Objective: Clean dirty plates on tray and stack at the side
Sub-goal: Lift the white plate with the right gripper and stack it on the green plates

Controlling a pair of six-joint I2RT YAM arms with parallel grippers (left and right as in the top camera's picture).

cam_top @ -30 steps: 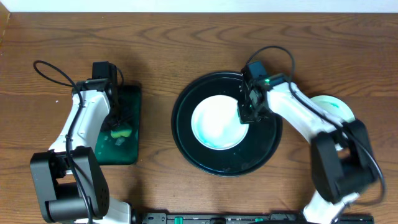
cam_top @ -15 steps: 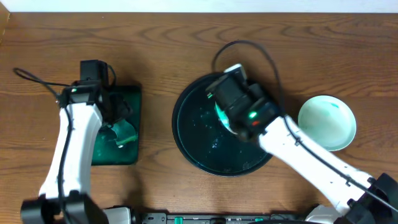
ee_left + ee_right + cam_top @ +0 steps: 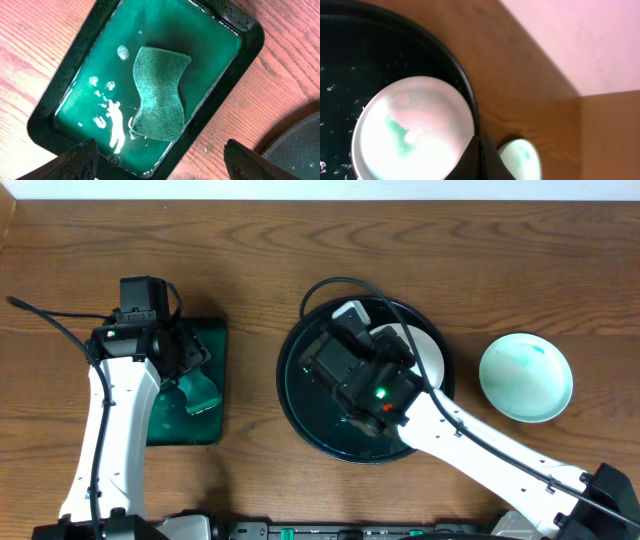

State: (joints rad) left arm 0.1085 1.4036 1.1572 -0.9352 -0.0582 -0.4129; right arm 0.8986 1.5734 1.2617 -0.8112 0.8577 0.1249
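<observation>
A white plate [image 3: 428, 348] with a green smear [image 3: 412, 132] is at the right side of the round black tray [image 3: 297, 402]. My right gripper [image 3: 481, 150] is shut in the air above this plate; in the overhead view the raised right arm hides it. A mint-green plate [image 3: 525, 377] lies on the table right of the tray, and it also shows in the right wrist view [image 3: 520, 157]. I see only these two plates. My left gripper [image 3: 165, 162] is open and empty above a green rectangular tray [image 3: 75, 75].
A green sponge [image 3: 160, 95] lies in soapy water in the green rectangular tray [image 3: 212, 330]. The black tray's wet floor [image 3: 370, 55] has water droplets. Its rim shows at the corner of the left wrist view [image 3: 300, 145]. A pale wall lies beyond the table's far edge.
The right arm rose over the black tray, and the white plate moved from the tray's centre to its right side. The left gripper lifted away from the sponge.
</observation>
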